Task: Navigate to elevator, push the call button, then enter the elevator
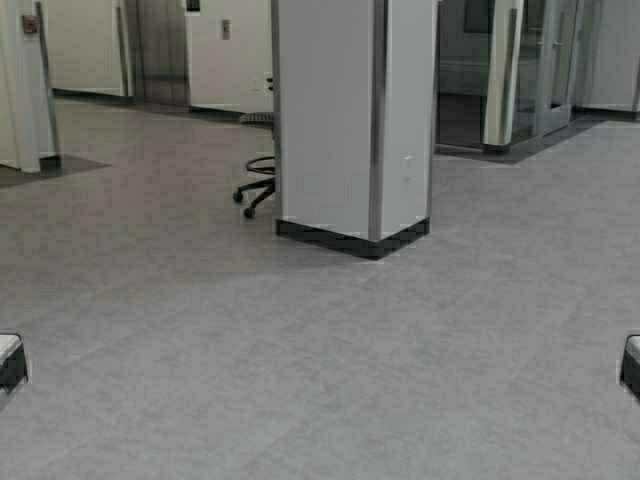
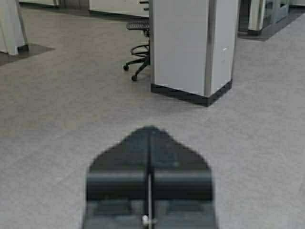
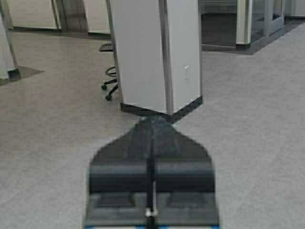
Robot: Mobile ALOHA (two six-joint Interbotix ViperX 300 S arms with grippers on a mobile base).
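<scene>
Grey lobby floor (image 1: 320,380) fills most of the high view, with a square white pillar (image 1: 350,120) standing straight ahead on a dark base and an office chair (image 1: 258,185) half hidden just behind its left side. Far back on the left, the elevator (image 1: 160,50) shows as a strip of brushed steel door set in the wall, and just to its right a small upright grey plate, likely the call button (image 1: 226,29), sits on the white wall panel. Both are well apart from the robot, so the drive toward them appears to be at an early stage. Glass doors (image 1: 530,70) stand far back on the right. Each arm is tucked low at the frame's edge: the left end effector (image 2: 149,138) and the right end effector (image 3: 152,129) each point forward over the floor, fingers pressed together along a thin centre seam and holding nothing. The main risk from here is the pillar and chair, which lie between the robot and the elevator wall; a heading held straight ahead would likely run the base or an outstretched arm into the pillar's corner, and a tight turn to the left could clip the chair's wheeled legs. The button plate is small and distant, so misjudging the approach angle could leave it out of arm's reach.
</scene>
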